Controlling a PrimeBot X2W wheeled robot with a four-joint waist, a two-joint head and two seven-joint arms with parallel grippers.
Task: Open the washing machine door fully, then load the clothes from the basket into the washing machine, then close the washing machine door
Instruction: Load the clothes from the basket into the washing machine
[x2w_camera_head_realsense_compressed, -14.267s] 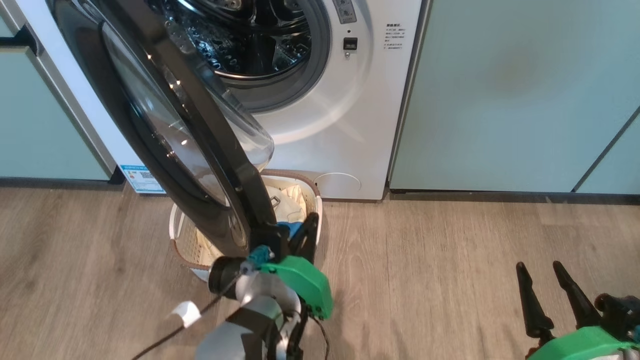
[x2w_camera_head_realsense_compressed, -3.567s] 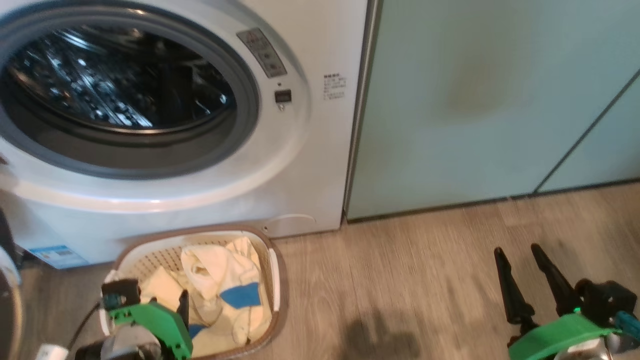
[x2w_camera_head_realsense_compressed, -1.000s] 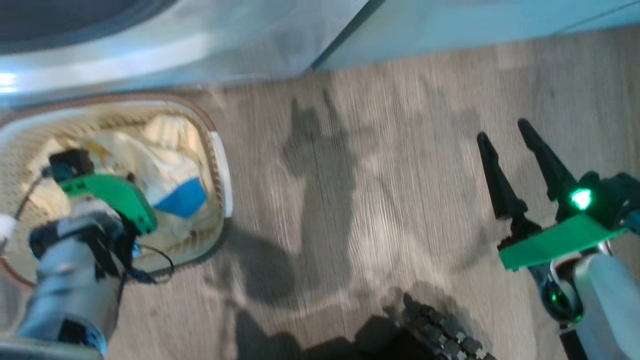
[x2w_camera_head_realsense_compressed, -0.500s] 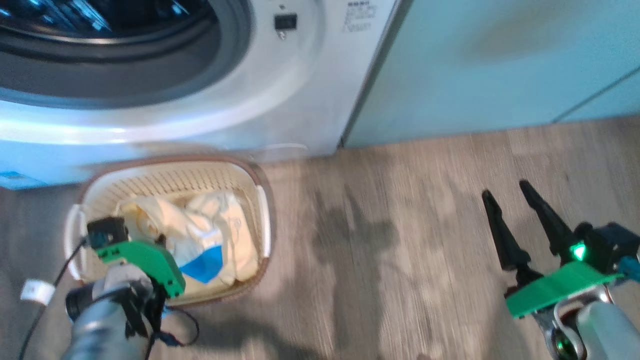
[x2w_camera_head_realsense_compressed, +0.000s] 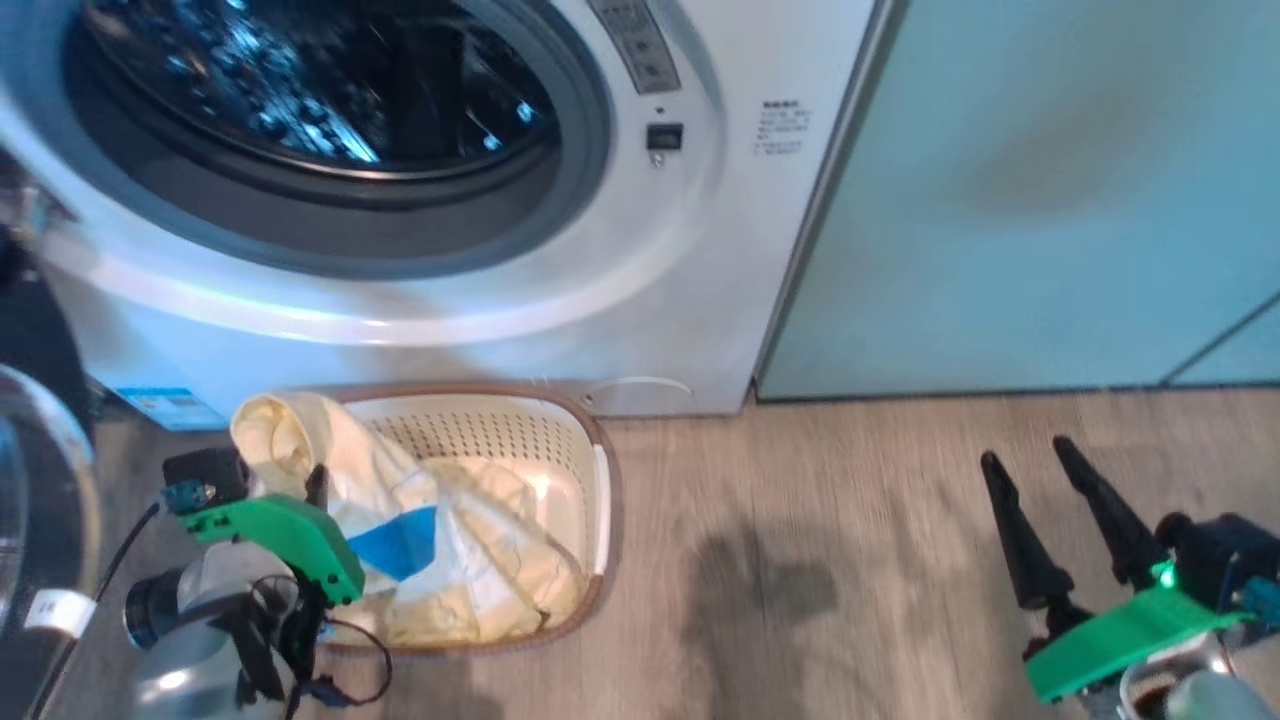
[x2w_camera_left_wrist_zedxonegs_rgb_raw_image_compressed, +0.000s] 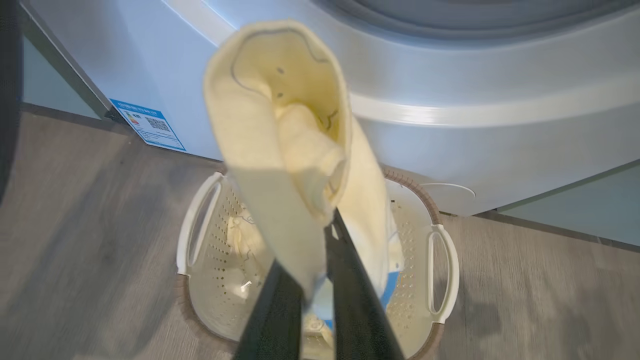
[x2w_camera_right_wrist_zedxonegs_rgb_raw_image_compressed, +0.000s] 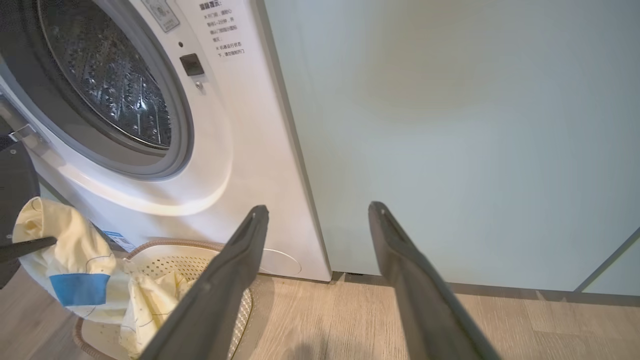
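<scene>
The washing machine (x2w_camera_head_realsense_compressed: 650, 260) stands with its drum (x2w_camera_head_realsense_compressed: 330, 90) exposed. Its door (x2w_camera_head_realsense_compressed: 45, 480) is swung out at the far left edge of the head view. On the floor in front sits the cream basket (x2w_camera_head_realsense_compressed: 600, 500). My left gripper (x2w_camera_head_realsense_compressed: 316, 478) is shut on a fold of the cream-yellow clothes (x2w_camera_head_realsense_compressed: 300, 450), holding it up above the basket's left rim. The rest, with a blue patch, trails down into the basket. In the left wrist view the left gripper (x2w_camera_left_wrist_zedxonegs_rgb_raw_image_compressed: 326, 234) pinches the clothes (x2w_camera_left_wrist_zedxonegs_rgb_raw_image_compressed: 280, 130) over the basket (x2w_camera_left_wrist_zedxonegs_rgb_raw_image_compressed: 442, 260). My right gripper (x2w_camera_head_realsense_compressed: 1026, 452) is open over bare floor at the right.
Pale green cabinet doors (x2w_camera_head_realsense_compressed: 1050, 200) stand right of the washer. A blue label sticker (x2w_camera_left_wrist_zedxonegs_rgb_raw_image_compressed: 149, 125) marks the washer's lower left corner. Wooden floor (x2w_camera_head_realsense_compressed: 800, 560) stretches between the basket and my right gripper (x2w_camera_right_wrist_zedxonegs_rgb_raw_image_compressed: 318, 208), which faces the cabinet (x2w_camera_right_wrist_zedxonegs_rgb_raw_image_compressed: 450, 125).
The head camera has tilted up, bringing the drum back into view. My left gripper has risen out of the basket, pulling a garment up with it. The right gripper stays open.
</scene>
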